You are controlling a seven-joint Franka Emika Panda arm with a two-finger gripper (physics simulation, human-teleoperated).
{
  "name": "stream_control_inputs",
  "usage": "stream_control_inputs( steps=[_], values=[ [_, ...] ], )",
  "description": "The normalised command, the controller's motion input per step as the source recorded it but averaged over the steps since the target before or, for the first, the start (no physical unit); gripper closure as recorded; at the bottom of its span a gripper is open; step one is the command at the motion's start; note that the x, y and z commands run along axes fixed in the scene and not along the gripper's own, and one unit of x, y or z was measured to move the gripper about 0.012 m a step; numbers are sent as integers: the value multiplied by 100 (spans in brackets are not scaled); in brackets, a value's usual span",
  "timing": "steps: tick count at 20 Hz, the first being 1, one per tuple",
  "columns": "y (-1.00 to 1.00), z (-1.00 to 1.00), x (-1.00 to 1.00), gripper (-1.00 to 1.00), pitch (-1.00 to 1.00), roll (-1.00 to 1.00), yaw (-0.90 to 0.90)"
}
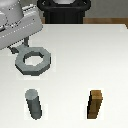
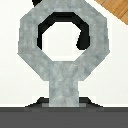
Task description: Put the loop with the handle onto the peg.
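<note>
A: Where's your loop with the handle [image 1: 33, 62]?

B: It's off the tabletop [image 1: 70, 70], shadow under it in the wrist view; the pincer [image 1: 20, 48] has it clenched by the stubby tab, ring hanging out flat in front. In the exterior view it sits at about 9 o'clock from the frame's middle.

A: And the peg [image 1: 34, 104]?

B: Upright, roughly 7 o'clock from the middle, almost straight toward 6 o'clock from the ring; well apart from it. The brown block [image 1: 96, 104] stands at 5 o'clock; ignore that one.

A: So how do I run this step?

B: You carry the ring toward 6 o'clock, keeping it level and clear above the peg's flat top; centre the octagonal hole on the peg, not the tab; the hole looks wider than the peg, so you have some slack, I'd judge. Then lower straight down; let go only once the hole is around the peg. Main risk, I'd say: a tilted ring catching the rim.
</note>
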Motion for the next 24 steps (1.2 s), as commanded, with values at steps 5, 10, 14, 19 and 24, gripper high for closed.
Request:
stream_control_inputs(
  steps=[5,10,14,19,24],
  values=[
    [-80,0,0,100,0,0,0],
    [80,20,0,100,0,0,0],
    [0,0,50,100,0,0,0],
    [0,-20,80,100,0,0,0],
    [0,-80,0,100,0,0,0]
  ],
)
